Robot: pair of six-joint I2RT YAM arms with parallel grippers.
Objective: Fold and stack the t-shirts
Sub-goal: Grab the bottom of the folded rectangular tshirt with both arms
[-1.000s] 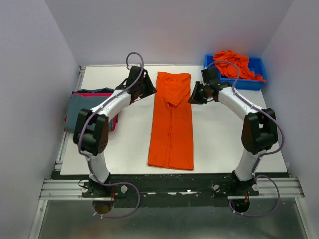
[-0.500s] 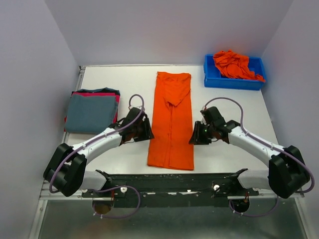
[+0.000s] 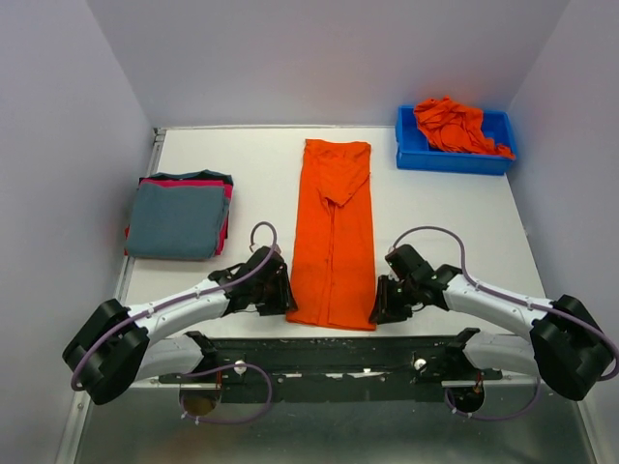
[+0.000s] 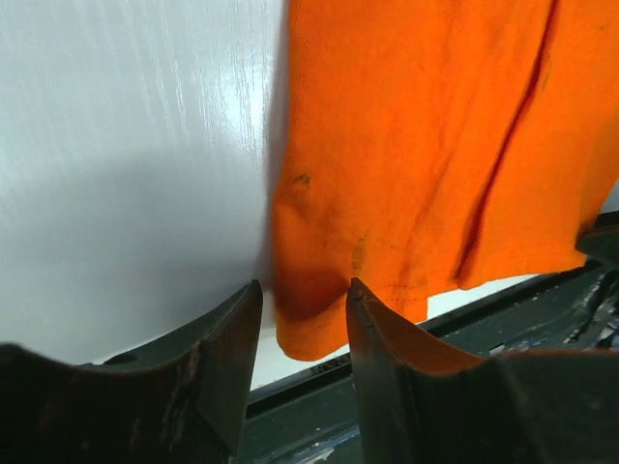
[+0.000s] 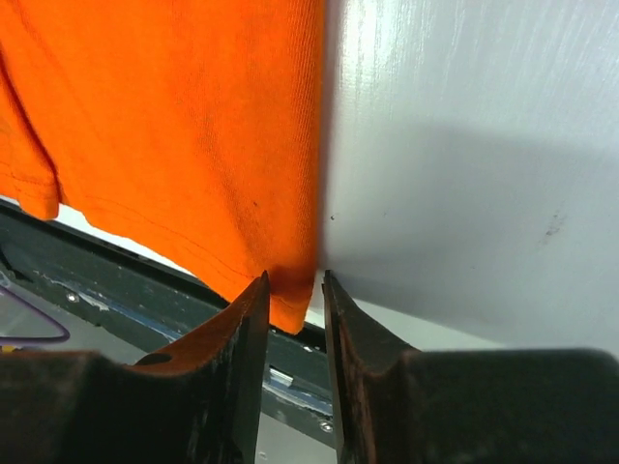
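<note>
The left gripper (image 4: 303, 290) stands parted astride the near-left hem corner of the orange t-shirt (image 3: 334, 242), which lies mid-table (image 3: 435, 222) ending just short of its near edge, bare tabletop either side, while the right gripper (image 5: 295, 280) sits narrow around the near-right corner, grip unclear.

I see a plain orange t-shirt (image 3: 333, 242) on the white table (image 3: 435, 222). A grey-blue shirt (image 3: 176, 220) tops a red-pink shirt (image 3: 184, 181); the bin (image 3: 450, 160) is blue

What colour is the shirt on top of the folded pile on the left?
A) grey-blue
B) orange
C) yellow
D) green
A: the grey-blue shirt lies on top, with the edges of a red-pink shirt peeking out beneath it.
</note>
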